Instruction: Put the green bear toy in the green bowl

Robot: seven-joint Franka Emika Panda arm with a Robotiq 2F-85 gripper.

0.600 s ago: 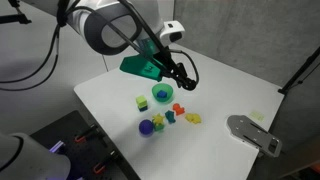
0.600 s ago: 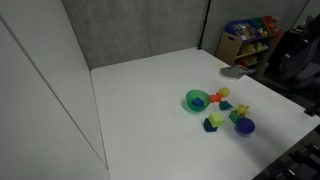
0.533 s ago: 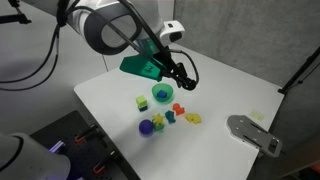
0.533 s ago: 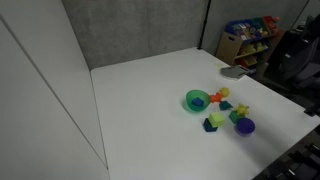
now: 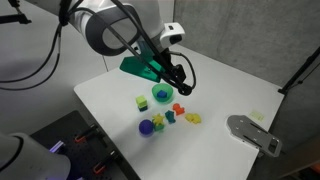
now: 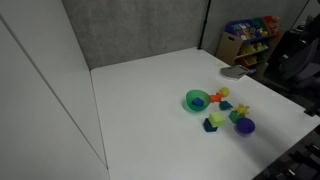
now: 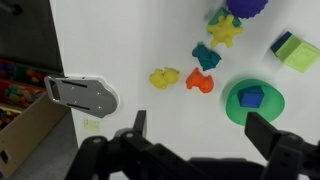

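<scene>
The green bowl [image 7: 262, 108] holds a small blue block and also shows in both exterior views [image 5: 162, 94] [image 6: 197, 100]. The green bear toy [image 7: 206, 56] lies on the white table beside an orange toy [image 7: 200, 82], a short way from the bowl; in an exterior view it is a tiny speck [image 5: 170, 116]. My gripper [image 7: 200, 125] is open and empty. It hangs above the table, over bare surface just short of the bowl and toys [image 5: 185, 86].
A yellow toy [image 7: 164, 76], a yellow-green star toy [image 7: 224, 30], a purple round piece [image 7: 247, 5] and a pale green block [image 7: 295, 50] lie around the bear. A grey flat object [image 7: 80, 93] sits near the table edge [image 5: 250, 132].
</scene>
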